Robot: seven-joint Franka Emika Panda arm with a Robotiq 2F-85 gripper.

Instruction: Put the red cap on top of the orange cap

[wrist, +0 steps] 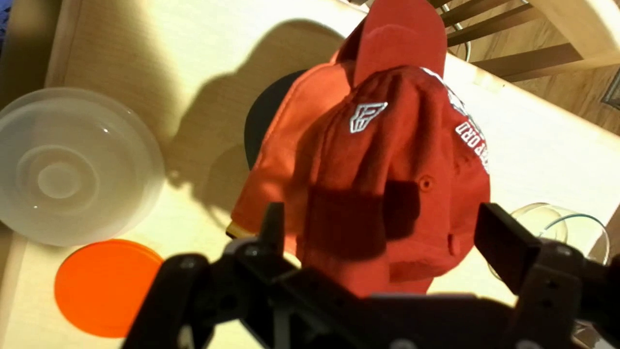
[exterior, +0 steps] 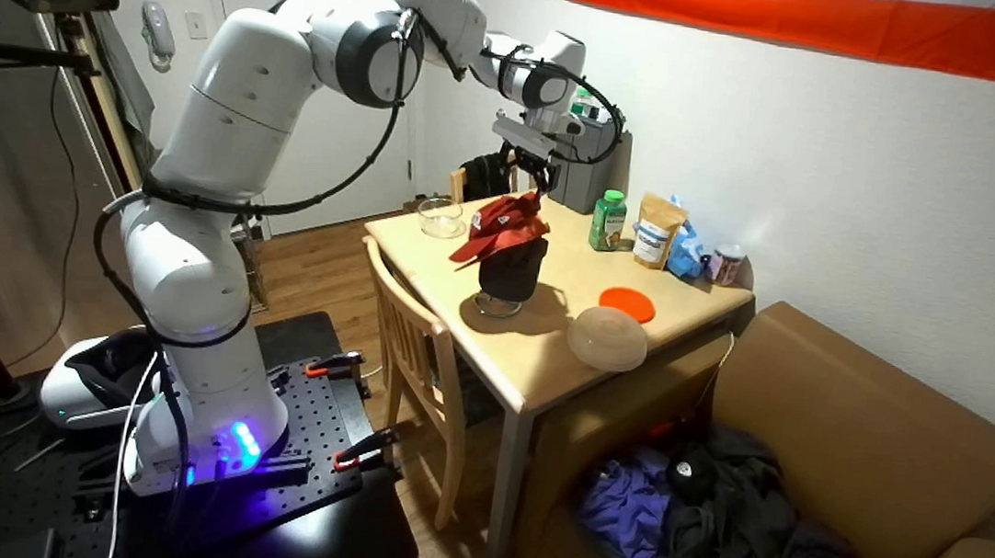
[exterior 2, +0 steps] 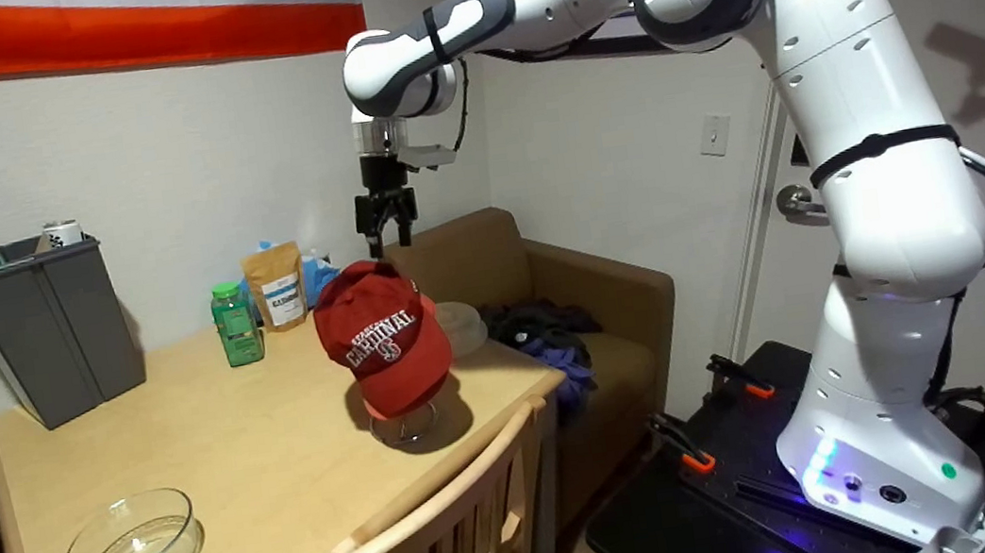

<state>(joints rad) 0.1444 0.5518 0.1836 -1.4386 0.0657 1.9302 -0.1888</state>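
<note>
The red cap (wrist: 395, 145) lies over the orange cap (wrist: 286, 155) in the wrist view, partly covering it. In an exterior view the red cap (exterior 2: 369, 316) hangs tilted, brim down toward the table's edge, with a thin strip of orange cap (exterior 2: 429, 308) behind it. The red cap also shows in an exterior view (exterior: 496, 226), above a black cap (exterior: 512, 271) on a wire stand (exterior: 496, 306). My gripper (exterior 2: 390, 240) is open just above the caps, and its fingers (wrist: 380, 220) stand wide apart in the wrist view, holding nothing. Whether a fingertip touches the red cap is unclear.
A translucent bowl (exterior: 608, 339) and an orange lid (exterior: 627, 305) lie beside the stand. A glass bowl (exterior 2: 134, 552), green bottle (exterior 2: 236, 324), brown pouch (exterior 2: 276, 288) and grey bin (exterior 2: 48, 330) are on the table. A wooden chair (exterior 2: 433, 551) stands at its edge.
</note>
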